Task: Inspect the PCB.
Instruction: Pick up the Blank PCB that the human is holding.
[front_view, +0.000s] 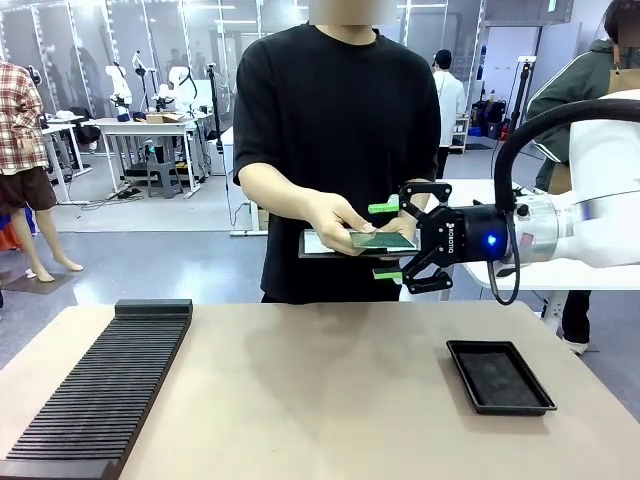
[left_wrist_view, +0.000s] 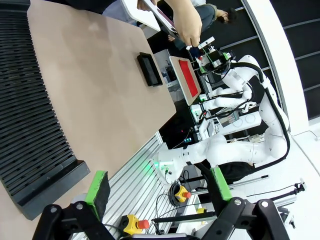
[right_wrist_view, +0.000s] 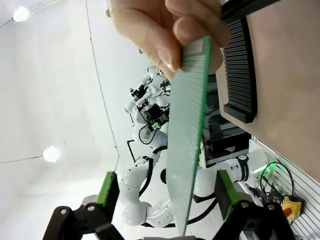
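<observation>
A: Where's the circuit board (right_wrist_view: 187, 150)?
B: Pinched in the person's hand (front_view: 335, 220), its edge between the right gripper's (front_view: 385, 241) open jaws (no contact yet). Left gripper (left_wrist_view: 159, 186) open too. Early release could drop it.

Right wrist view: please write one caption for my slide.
A person's hand holds the green PCB edge-on inside the open right end effector.
</observation>
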